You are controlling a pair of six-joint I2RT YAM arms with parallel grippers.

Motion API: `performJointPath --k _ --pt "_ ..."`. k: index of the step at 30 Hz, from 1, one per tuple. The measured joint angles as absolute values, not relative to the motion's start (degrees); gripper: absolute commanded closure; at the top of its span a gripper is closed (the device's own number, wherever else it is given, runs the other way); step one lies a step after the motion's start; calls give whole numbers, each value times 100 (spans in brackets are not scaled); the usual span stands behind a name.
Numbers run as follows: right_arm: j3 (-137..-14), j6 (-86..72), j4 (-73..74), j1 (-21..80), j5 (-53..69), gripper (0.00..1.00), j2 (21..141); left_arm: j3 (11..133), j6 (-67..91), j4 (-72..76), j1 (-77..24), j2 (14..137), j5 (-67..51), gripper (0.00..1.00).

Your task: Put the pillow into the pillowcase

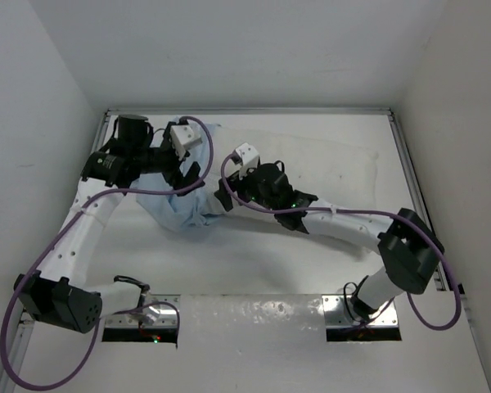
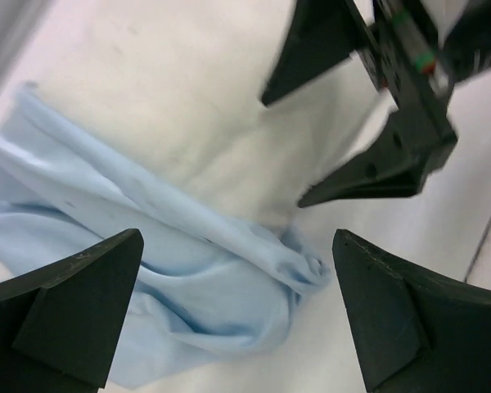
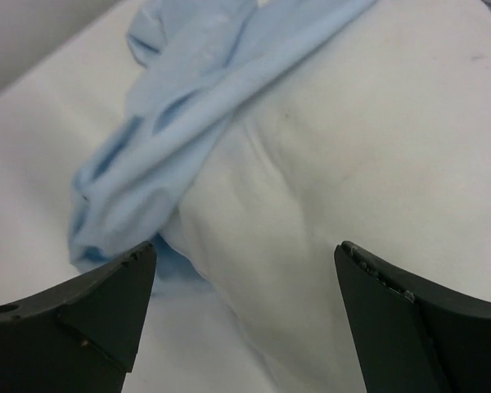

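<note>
As both arms lean in from the near edge, I list what I have, nearest first.

Item one: worktop (image 1: 254, 270), white, carrying both soft goods.

Item two: right gripper (image 3: 245, 250), jaws spread wide and holding nothing, poised low over the pillow's left end. I judge it is placed there to take a bite of fabric.

Item three: left gripper (image 2: 237, 241), likewise spread and empty. It hovers well above the bunched cloth and faces the right gripper across it.

Item four: pillowcase (image 1: 178, 211), light blue, gathered in thick wrinkles round the left end of the pillow, with its slack trailing toward me onto the worktop. From that bunching, I read its mouth as only started over the corner.

Item five: pillow (image 1: 327, 168), white and plump, lying lengthwise along the far side, most of it uncovered. My estimate is that the pillowcase has most of its travel to go.
</note>
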State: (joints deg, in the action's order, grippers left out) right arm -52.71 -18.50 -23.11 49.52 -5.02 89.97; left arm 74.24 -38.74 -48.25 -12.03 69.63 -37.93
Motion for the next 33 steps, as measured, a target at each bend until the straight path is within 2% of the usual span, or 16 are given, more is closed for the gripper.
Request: performJointPath --k 3,5,7,9,10,13,17,20,22,23,24,25,26,27,28,33 --pt "-5575 -1304 -1372 4816 -517 10 8877 7655 -3437 -4355 -1146 6982 -3680 7" --pt "-5828 -1041 -882 4654 -532 9 8879 7640 -2982 -3962 -1146 7118 -3356 31" --pt "-6206 -792 -392 4296 -440 9 8919 7649 -2438 -3472 -1146 7496 -2875 48" --pt "-6785 -668 23 3830 -222 6 9129 7935 -2053 -3334 -1146 8123 -2458 47" --pt "-7144 -620 141 3586 -104 5 9321 8147 -1898 -3225 -1146 8477 -2316 39" --pt "-8431 -467 475 2825 458 2 10123 8707 -1498 -2842 -1146 9588 -1970 30" --pt "-9832 -139 934 2237 1118 1 11251 9078 -1205 -2689 -1157 10455 -1903 29" --pt "-10473 303 1387 2119 1610 1 12127 9205 -1105 -2648 -1203 10687 -1765 40" --pt "-10597 499 1597 2156 1903 3 12615 9325 -1046 -2602 -1238 10781 -1594 55" --pt "-10645 545 1686 2169 2045 6 12785 9378 -1048 -2598 -1247 10814 -1549 65" --pt "-10748 587 1776 2185 2261 13 12999 9439 -1035 -2580 -1253 10855 -1492 83" --pt "-10853 617 1835 2187 2486 40 13166 9494 -1020 -2576 -1264 10892 -1455 90" --pt "-10921 668 1839 2185 2716 54 13277 9522 -1026 -2556 -1267 10923 -1431 100" --pt "-10921 668 1844 2182 2875 68 13286 9533 -1028 -2552 -1267 10943 -1431 100" --pt "-10912 666 1846 2180 3009 96 13275 9533 -1055 -2556 -1269 10954 -1431 100" --pt "-9518 473 1031 2198 3367 100 12414 9616 -1177 -2663 -1352 10965 -1391 100"
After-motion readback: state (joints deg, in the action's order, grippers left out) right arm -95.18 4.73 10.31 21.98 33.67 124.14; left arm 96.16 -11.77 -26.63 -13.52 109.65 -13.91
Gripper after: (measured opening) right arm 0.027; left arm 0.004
